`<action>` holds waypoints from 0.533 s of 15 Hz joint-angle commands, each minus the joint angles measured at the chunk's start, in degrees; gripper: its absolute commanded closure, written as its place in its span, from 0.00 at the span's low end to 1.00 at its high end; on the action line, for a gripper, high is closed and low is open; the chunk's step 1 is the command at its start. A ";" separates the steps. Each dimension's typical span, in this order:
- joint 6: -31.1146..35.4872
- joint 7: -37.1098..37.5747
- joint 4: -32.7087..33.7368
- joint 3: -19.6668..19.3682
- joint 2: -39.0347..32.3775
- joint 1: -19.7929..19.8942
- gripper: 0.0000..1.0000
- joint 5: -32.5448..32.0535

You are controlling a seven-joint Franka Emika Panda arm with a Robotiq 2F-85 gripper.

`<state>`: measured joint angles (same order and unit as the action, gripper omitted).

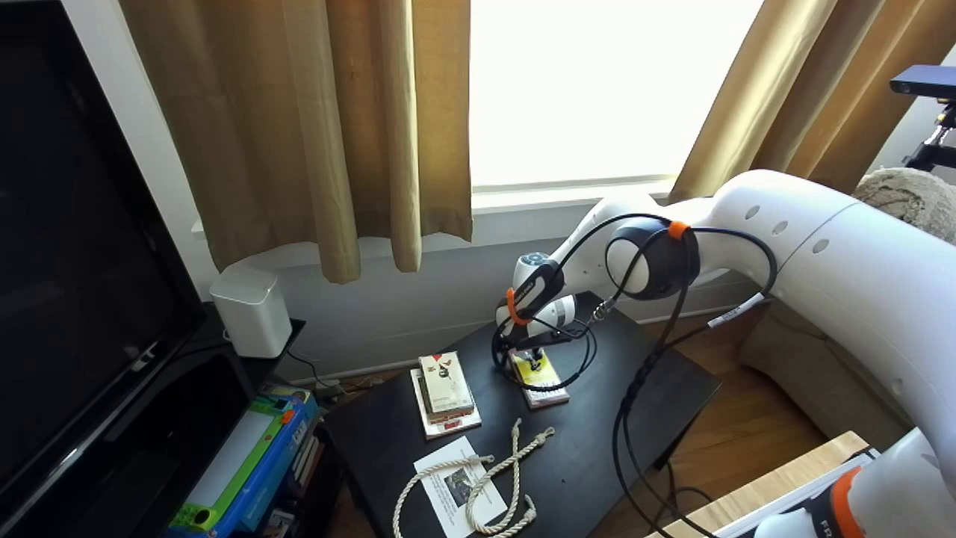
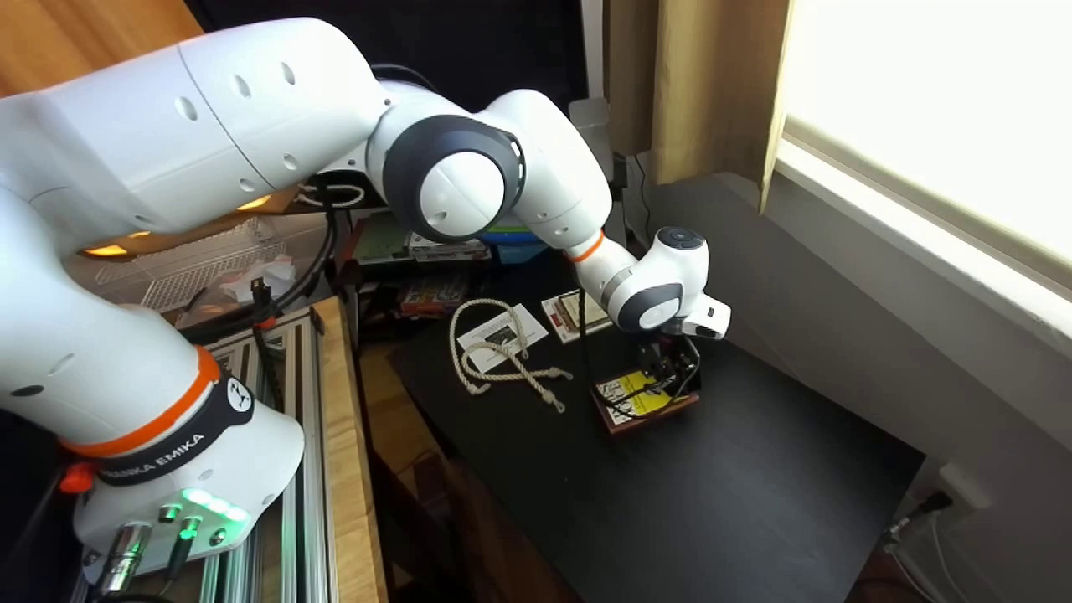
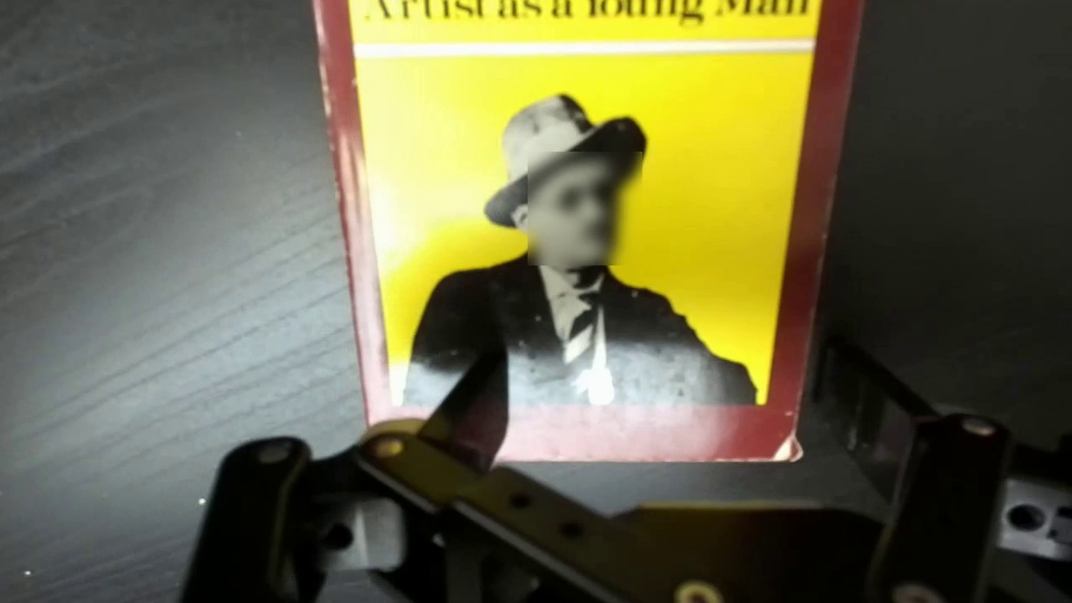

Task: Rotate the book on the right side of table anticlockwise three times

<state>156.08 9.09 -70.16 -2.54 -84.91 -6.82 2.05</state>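
occupying wrist frame's upper centre, glossy yellow-and-maroon rectangular book [image 3: 586,234] seems light, slick: pinch long edges, black metal gripper [image 3: 666,352] fingers apart.

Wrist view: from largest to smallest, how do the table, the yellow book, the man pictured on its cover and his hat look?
1. Table, spreading past the frame.
2. Yellow book, its top cut off.
3. Man, printed on the cover.
4. Hat, clearly smallest.
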 commanded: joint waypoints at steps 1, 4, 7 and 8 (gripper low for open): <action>0.53 -2.85 2.51 0.71 -1.72 -0.40 0.00 -1.88; -0.06 -6.55 1.74 2.24 -1.27 -0.34 0.00 -3.08; -0.08 -10.67 0.69 4.20 -1.00 0.08 0.00 -3.82; -0.01 -11.74 0.43 4.65 -0.91 0.12 0.00 -3.97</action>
<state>156.08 0.61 -69.37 -0.01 -84.95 -7.35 -0.43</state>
